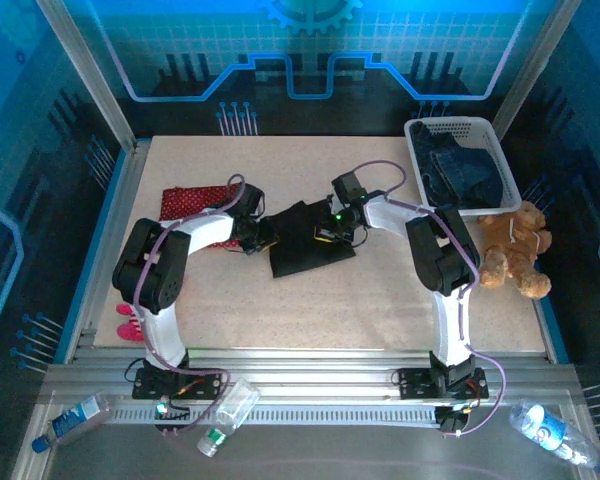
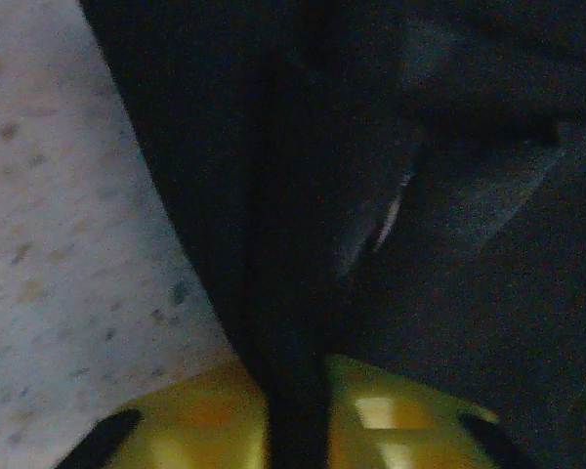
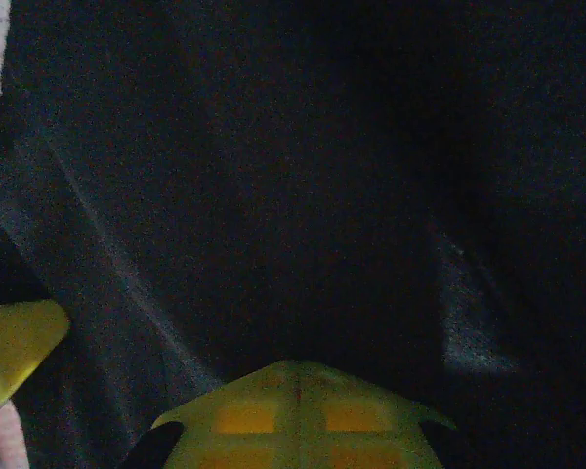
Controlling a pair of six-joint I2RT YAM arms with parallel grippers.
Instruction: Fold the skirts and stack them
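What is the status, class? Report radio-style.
Left gripper, right gripper: both shut on plain black cloth skirt, mid-table. Red white-dotted cloth skirt lies left of it. Nothing blocking.

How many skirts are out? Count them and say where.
3: a red dotted skirt at left, a black skirt in the middle, a denim skirt in the basket at right; that heap may hide another.

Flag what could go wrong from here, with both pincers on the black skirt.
1. The left pincer pinches just a narrow ridge of the black skirt; it may slip out or lift one layer only.
2. The right pincer sits close by on the same skirt, so the cloth may bunch instead of folding flat.
3. The red dotted skirt lies beside the left arm; a sweep could drag it.
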